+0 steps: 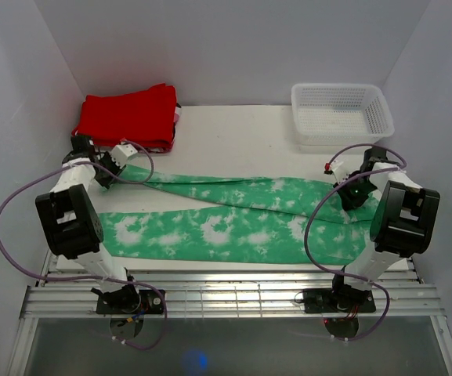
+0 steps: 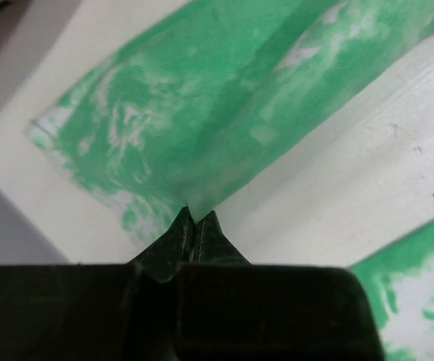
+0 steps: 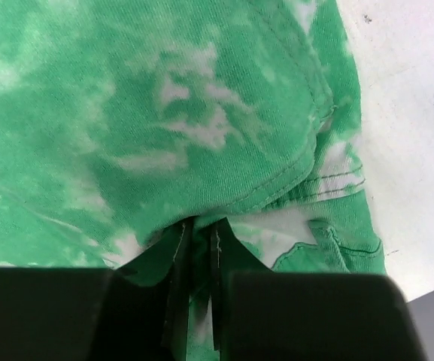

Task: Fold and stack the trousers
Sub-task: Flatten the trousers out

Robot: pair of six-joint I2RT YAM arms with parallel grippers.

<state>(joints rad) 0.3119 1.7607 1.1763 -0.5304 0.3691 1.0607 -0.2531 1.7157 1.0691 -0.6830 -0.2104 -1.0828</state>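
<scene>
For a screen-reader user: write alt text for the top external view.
Green tie-dye trousers lie across a table, the left gripper pinching a leg end and the right gripper the waist. A red garment sits back left, a white basket back right.

One pair of trousers (image 1: 210,235) was bright green with mottled white blotches. One folded garment (image 1: 128,117) was plain red; the basket (image 1: 343,133) and the desk (image 1: 233,133) were white.

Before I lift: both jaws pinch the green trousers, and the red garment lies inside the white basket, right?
No. The red garment lies on the table, far left, not in the white basket, per the top external view. Both jaws pinch the trousers.
</scene>
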